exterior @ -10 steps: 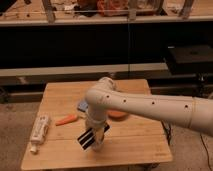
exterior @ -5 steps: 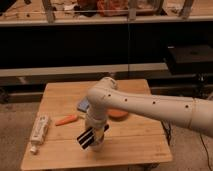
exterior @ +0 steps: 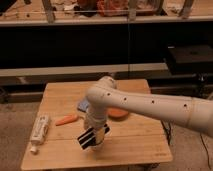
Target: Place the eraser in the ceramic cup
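Observation:
My gripper (exterior: 92, 138) hangs low over the front middle of the wooden table (exterior: 140, 145), at the end of the white arm (exterior: 145, 105) that reaches in from the right. A pale rounded shape (exterior: 99, 146) shows just under and behind the gripper; it may be the ceramic cup, but I cannot tell. A small yellowish patch (exterior: 106, 131) sits by the gripper's right side. A black-and-white striped object shows at the gripper; it may be the eraser, but I cannot make out whether it is.
A white tube (exterior: 39, 131) lies at the table's left edge. An orange carrot-like object (exterior: 66, 120) lies left of the gripper. An orange dish (exterior: 118, 113) sits behind the arm, and a blue item (exterior: 83, 105) beside it. Dark shelving stands behind the table.

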Available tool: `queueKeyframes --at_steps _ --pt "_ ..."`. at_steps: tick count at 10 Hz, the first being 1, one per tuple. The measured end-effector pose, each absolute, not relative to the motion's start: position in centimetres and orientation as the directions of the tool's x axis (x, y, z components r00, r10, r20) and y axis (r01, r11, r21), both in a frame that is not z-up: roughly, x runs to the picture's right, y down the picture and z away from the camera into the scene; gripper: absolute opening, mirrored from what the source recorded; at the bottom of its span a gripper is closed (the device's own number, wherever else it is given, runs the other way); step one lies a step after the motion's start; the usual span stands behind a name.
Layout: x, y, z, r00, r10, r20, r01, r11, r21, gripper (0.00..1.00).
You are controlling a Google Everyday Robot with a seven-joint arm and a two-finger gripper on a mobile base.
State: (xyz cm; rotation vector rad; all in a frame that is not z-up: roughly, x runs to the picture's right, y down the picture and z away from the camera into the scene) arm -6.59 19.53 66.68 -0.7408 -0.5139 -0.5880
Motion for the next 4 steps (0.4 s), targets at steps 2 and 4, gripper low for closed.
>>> queueKeyframes --at_steps 2,4 --pt "-6.31 19.21 66.30 0.731 -0.331 0.596 0.654 0.588 -0.476 0.66" --pt "-5.75 18.73 65.75 0.731 -0.332 0.597 0.648 0.614 -0.451 0.66"
